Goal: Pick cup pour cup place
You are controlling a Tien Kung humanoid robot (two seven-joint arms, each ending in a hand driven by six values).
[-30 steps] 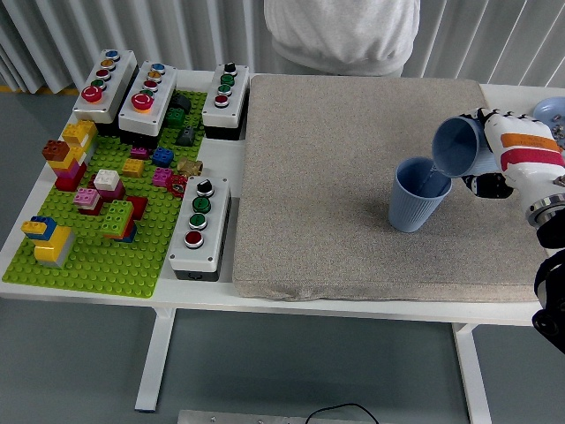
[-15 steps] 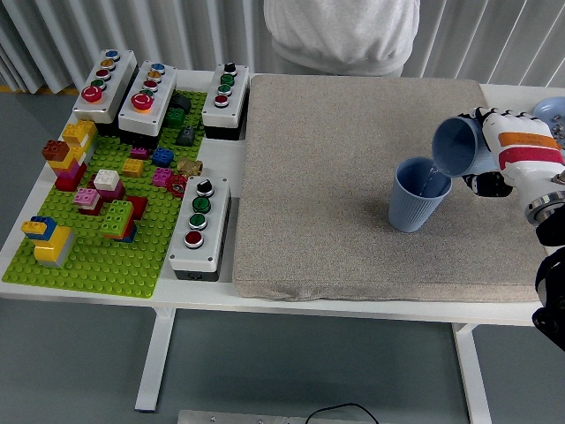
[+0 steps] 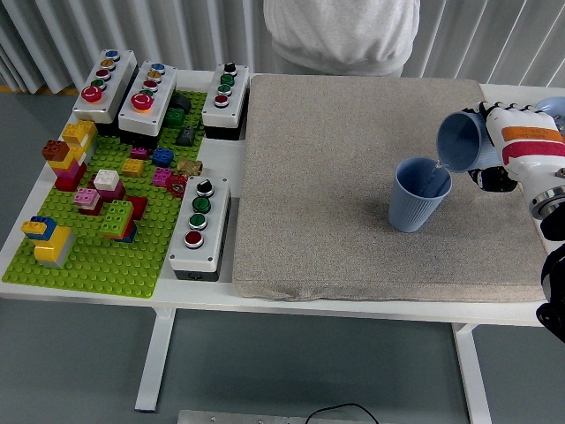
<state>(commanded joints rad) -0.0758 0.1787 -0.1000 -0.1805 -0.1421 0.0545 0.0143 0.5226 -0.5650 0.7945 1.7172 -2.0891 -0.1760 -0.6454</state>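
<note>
**Tilted cup over standing cup**

The right hand (image 3: 512,146) grasps a blue cup (image 3: 461,141), tipped on its side with its mouth facing left and down (a thin stream shows at its lip). Just below that mouth stands a second blue cup (image 3: 418,196), upright on the grey mat (image 3: 335,177), toward the mat's right side. On the table's left lie a green brick plate (image 3: 97,247) and white button boxes (image 3: 199,228). A person in a grey top (image 3: 342,31) stands at the far edge.
</note>
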